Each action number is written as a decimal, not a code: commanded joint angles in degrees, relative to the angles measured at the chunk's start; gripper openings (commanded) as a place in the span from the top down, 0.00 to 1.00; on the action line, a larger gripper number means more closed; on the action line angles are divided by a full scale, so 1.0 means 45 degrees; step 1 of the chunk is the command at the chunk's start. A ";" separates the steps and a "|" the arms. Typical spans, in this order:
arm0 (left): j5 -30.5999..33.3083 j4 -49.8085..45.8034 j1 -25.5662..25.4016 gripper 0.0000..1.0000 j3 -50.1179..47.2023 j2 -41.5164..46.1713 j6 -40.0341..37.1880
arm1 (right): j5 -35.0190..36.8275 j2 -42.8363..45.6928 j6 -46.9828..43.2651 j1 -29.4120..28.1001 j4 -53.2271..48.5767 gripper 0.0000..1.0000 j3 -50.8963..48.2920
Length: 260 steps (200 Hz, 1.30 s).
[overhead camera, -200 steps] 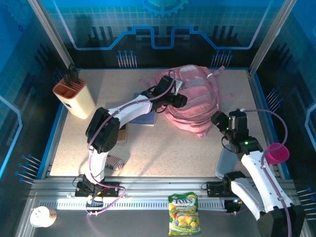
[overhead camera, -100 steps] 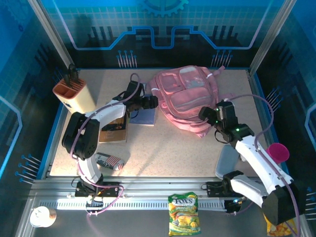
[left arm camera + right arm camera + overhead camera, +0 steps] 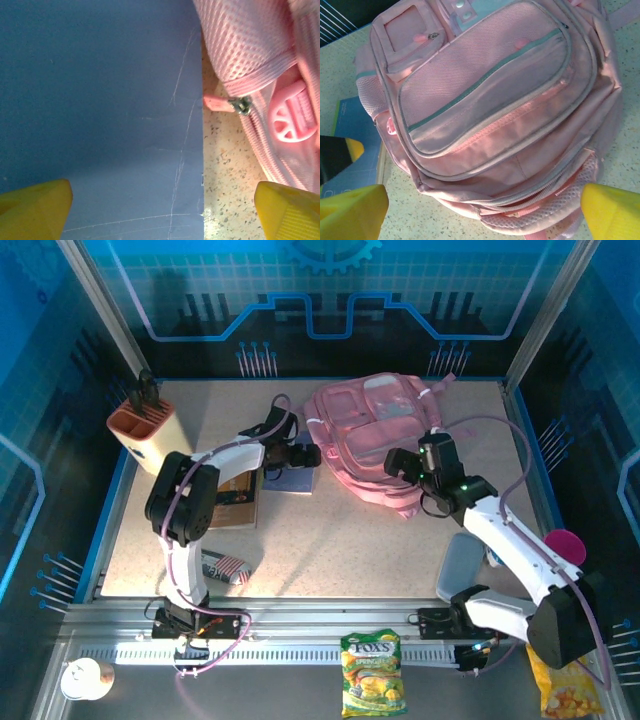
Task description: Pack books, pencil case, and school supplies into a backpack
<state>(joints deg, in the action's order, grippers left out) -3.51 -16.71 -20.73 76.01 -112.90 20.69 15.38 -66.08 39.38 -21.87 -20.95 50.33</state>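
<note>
- Speckled pale bench [image 3: 350, 540]: carrying every task item in view, nothing seen inside a bag; packing judged barely begun.
- Large pink fabric backpack [image 3: 375, 430]: flat at the far middle of the bench, front pockets facing up. In the right wrist view [image 3: 490, 100] the pocket zips look drawn closed; whether the main compartment is open, cannot tell. Probably to be opened before anything goes in.
- Plain blue-purple thin book [image 3: 290, 483]: flat on the bench just left of the backpack, its right edge close beside the pink mesh side in the left wrist view [image 3: 100, 100]. Not yet packed.
- Dark brown-black thin book [image 3: 237, 500]: flat, left of the blue-purple one and a little nearer, partly under the left arm. Not yet packed.
- Right tool [image 3: 395, 465]: over the near part of the backpack, fingers spread wide [image 3: 482, 210], holding nothing.
- Left tool [image 3: 308, 455]: low over the blue-purple book's right edge, fingers spread wide [image 3: 160, 207], gripping nothing.
- Small oblong soft pencil case with red-white stripes [image 3: 225, 566]: near left on the bench, well apart from the backpack, untouched, left to pack.
</note>
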 commanded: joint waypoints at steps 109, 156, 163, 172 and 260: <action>-0.3828 -0.0830 -0.0312 0.01 -0.3318 0.1425 0.2705 | -0.1211 -0.1894 0.0014 -0.0491 0.0152 0.00 0.1277; -0.4122 -0.0349 -0.1810 0.01 -0.5090 0.2933 0.4147 | -0.2183 -0.3046 0.0304 -0.0738 -0.0092 0.04 0.1945; -0.4123 -0.0242 -0.1838 0.01 -0.5139 0.3203 0.4256 | -0.2320 -0.3198 0.0241 -0.0841 -0.0097 0.03 0.2033; -0.4007 -0.0188 -0.1803 0.01 -0.5072 0.3566 0.4261 | -0.2462 -0.3329 0.0160 -0.1012 0.0056 0.03 0.2046; -0.0569 -0.1738 0.0052 0.01 -0.3996 0.5990 0.2173 | -0.1621 -0.5144 -0.0417 -0.4092 0.0384 0.00 0.2968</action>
<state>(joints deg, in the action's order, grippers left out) -12.10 -19.79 -22.02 57.74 -87.81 34.89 7.35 -85.36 37.63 -37.10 -19.88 61.56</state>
